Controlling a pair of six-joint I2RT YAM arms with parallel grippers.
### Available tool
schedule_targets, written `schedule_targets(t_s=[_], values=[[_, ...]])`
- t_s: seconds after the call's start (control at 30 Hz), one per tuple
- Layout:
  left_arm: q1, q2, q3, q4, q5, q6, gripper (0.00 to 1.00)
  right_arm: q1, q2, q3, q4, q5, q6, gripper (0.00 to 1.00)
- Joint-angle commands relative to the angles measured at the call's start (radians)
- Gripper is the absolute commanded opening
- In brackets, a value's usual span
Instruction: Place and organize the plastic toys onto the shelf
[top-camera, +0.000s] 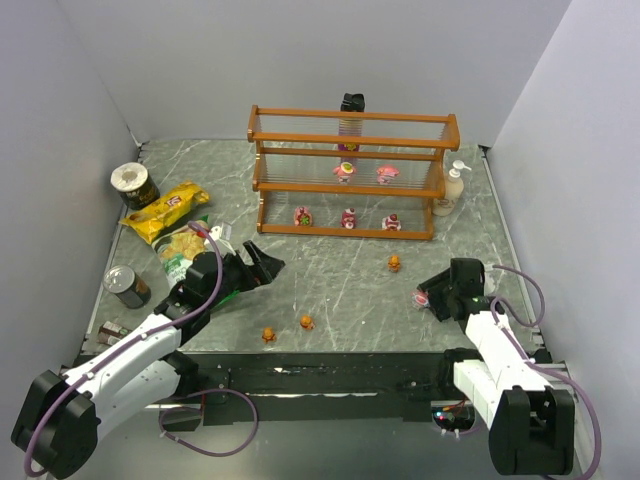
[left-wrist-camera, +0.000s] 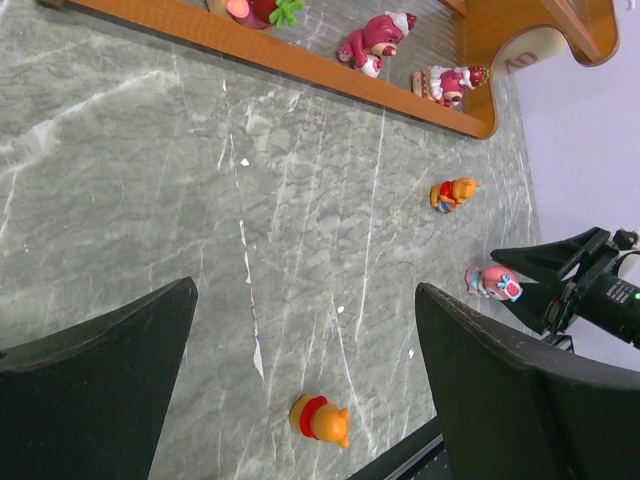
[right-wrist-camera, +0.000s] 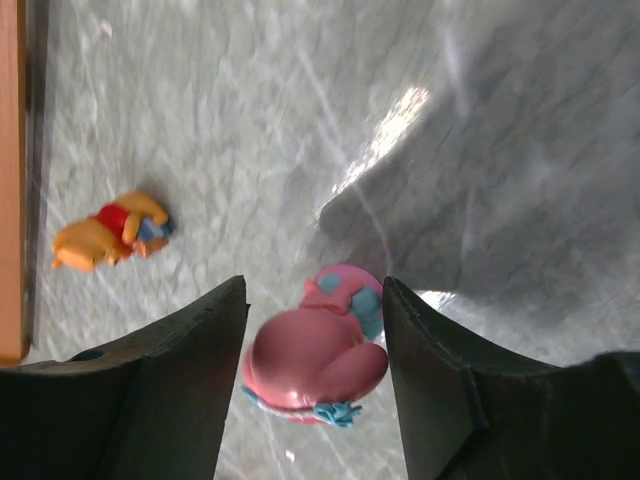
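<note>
Pink toy (right-wrist-camera: 312, 360) on the worktop (right-wrist-camera: 200, 120), tucked right between the fingers of the right end effector (right-wrist-camera: 315, 295). Both fingers are still closing in on its sides. An orange toy (right-wrist-camera: 108, 232) lies ahead and to the left of that end effector in its wrist view, toward the shelf (top-camera: 350, 150), where five pink toys (top-camera: 348, 218) stand on the lower two tiers. The left end effector (left-wrist-camera: 305, 290) hovers released, jaws spread wide, nothing held. A second orange toy (left-wrist-camera: 320, 418) lies on the worktop, framed in its gap.
</note>
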Motion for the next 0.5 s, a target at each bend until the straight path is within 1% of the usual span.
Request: schedule_targets(t_s=[0.0,0.07,0.13,0.3,0.4,0.43,0.47], values=[[0.004,-0.004,0.004,0.012,-0.012,-0.001,0.96,0.014,-0.022,-0.006,-0.016,-0.092,-0.028,0.61],[0.004,-0.003,0.004,0.012,-0.014,-0.001,0.96,0.02,-0.019,-0.013,0.004,-0.123,-0.025,0.59],[0.004,-0.001,0.004,0.012,-0.015,0.001,0.96,0.052,-0.007,-0.02,0.024,-0.139,-0.023,0.56],[0.004,0.002,0.006,0.009,-0.018,0.001,0.96,0.117,0.071,-0.014,0.087,-0.175,-0.011,0.54],[0.004,0.002,0.006,0.009,-0.021,0.001,0.96,0.19,0.132,0.004,0.127,-0.171,0.003,0.53],[0.004,0.002,0.004,0.009,-0.023,0.002,0.96,0.239,0.149,0.012,0.139,-0.171,0.013,0.53],[0.004,0.003,0.004,0.009,-0.023,0.002,0.96,0.262,0.169,0.021,0.157,-0.175,0.013,0.53]])
